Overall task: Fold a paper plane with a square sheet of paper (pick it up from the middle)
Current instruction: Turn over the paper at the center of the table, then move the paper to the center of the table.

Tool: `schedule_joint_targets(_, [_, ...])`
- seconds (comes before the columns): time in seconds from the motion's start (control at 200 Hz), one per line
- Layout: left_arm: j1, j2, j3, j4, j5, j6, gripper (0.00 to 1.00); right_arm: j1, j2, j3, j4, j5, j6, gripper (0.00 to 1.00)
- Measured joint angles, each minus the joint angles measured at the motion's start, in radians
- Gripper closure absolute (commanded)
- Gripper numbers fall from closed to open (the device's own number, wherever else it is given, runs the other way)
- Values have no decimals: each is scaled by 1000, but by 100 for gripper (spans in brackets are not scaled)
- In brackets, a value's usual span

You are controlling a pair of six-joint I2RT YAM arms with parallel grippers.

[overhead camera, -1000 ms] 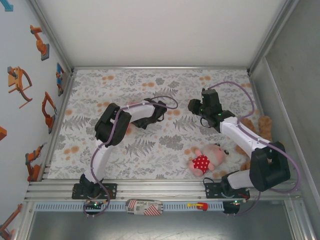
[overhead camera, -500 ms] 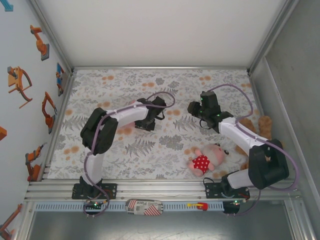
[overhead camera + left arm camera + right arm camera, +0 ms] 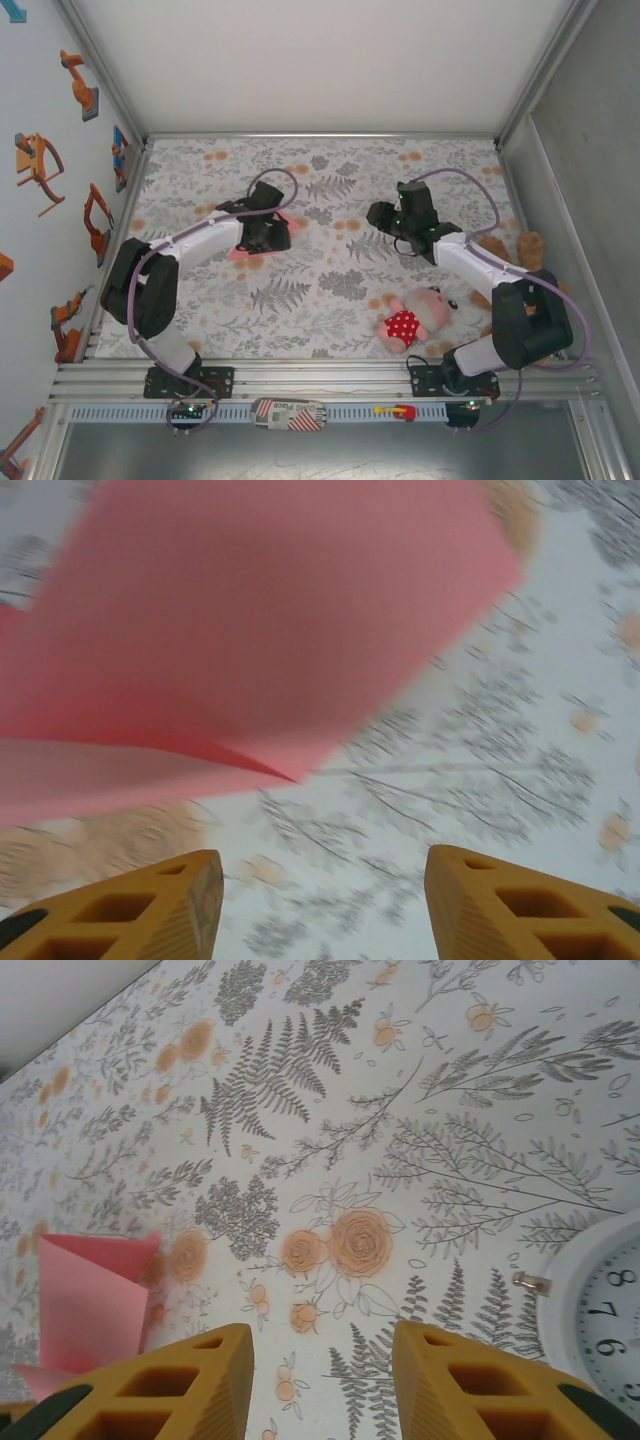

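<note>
White arms, black joints, purple cables, ribbed yellow-orange jaws

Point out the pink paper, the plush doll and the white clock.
pink paper [image 3: 250,620]: left wrist view, on its broad flat face.
plush doll [image 3: 402,327]: top external view, on its red dress.
white clock [image 3: 612,1345]: right wrist view, on its dial.
</note>
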Motion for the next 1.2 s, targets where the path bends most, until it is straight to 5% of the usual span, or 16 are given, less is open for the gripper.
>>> schedule_joint_targets(0.245, [125,36,-13,67,-19,-7,34,0,31,-8,21,-42,13,60])
schedule_joint_targets(0.516, [163,167,10,124,-14,-26,33,0,64,-9,31,-72,30,60])
schedule_joint_targets(0.896, [150,164,-7,206,79,-117,40,6,115,-14,71,-140,109,60])
schedule_joint_targets(1.202, [-1,122,-91,288,169,-374,57,125,245,-36,178,-222,321,61])
